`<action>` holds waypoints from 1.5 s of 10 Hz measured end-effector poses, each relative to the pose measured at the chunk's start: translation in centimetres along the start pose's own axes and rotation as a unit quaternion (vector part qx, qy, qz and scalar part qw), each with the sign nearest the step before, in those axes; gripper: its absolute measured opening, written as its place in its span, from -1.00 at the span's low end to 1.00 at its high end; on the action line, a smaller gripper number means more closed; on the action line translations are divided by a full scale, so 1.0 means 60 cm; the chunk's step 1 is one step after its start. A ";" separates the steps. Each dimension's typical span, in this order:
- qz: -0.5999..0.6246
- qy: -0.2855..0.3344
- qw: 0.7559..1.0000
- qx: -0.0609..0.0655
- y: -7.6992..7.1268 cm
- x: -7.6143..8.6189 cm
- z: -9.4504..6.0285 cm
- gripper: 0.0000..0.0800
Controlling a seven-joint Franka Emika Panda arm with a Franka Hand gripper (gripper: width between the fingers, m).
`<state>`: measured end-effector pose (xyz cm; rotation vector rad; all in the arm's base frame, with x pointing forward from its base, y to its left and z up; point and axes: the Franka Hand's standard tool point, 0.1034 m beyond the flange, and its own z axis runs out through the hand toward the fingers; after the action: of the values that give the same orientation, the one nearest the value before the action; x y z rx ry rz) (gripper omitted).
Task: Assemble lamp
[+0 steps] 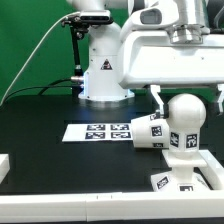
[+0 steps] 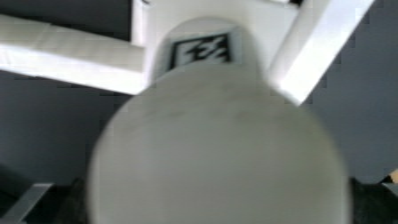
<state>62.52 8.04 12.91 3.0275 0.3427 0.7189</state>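
Bulb (image 2: 214,140) fills your wrist view and hides the jaws, but they're open, not pinching it. Exterior: base (image 1: 190,178) partly hidden by the white rail in front.

The worktop (image 1: 40,120) is black. On it the marker board (image 1: 100,131) is white with two rows of black-and-white square tags. To the marker board's side at the exterior view's right, the shade (image 1: 147,133), bulb (image 1: 186,112) and base (image 1: 190,175) are plain white, each bearing black-and-white square tags. Behind the marker board the robot pedestal (image 1: 104,70) is white with a black triangle mark, before a green backdrop (image 1: 30,40).
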 end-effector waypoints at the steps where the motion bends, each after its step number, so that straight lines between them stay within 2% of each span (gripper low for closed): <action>1: 0.020 -0.056 0.998 0.011 -0.009 -0.010 0.004 0.75; 3: 0.030 -0.131 0.991 0.025 -0.027 -0.008 0.003 0.75; 4: 0.032 -0.176 0.983 0.031 -0.030 -0.013 0.002 0.75; 6: 0.025 -0.214 0.976 0.038 -0.026 -0.008 0.002 0.75; 7: 0.021 -0.195 0.980 0.035 -0.018 -0.005 0.007 0.75; 8: 0.022 -0.194 0.980 0.035 -0.017 -0.010 0.010 0.53; 9: 0.021 -0.194 0.980 0.035 -0.017 -0.009 0.010 0.53; 10: 0.026 -0.194 0.980 0.034 -0.018 -0.009 0.010 0.42; 12: 0.032 -0.194 0.980 0.033 -0.017 -0.009 0.010 0.42; 13: 0.068 -0.190 0.979 0.026 -0.017 -0.008 0.011 0.42; 15: 0.186 -0.183 0.965 0.003 -0.018 -0.005 0.012 0.42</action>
<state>62.37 9.07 12.05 3.1709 -0.2380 0.1448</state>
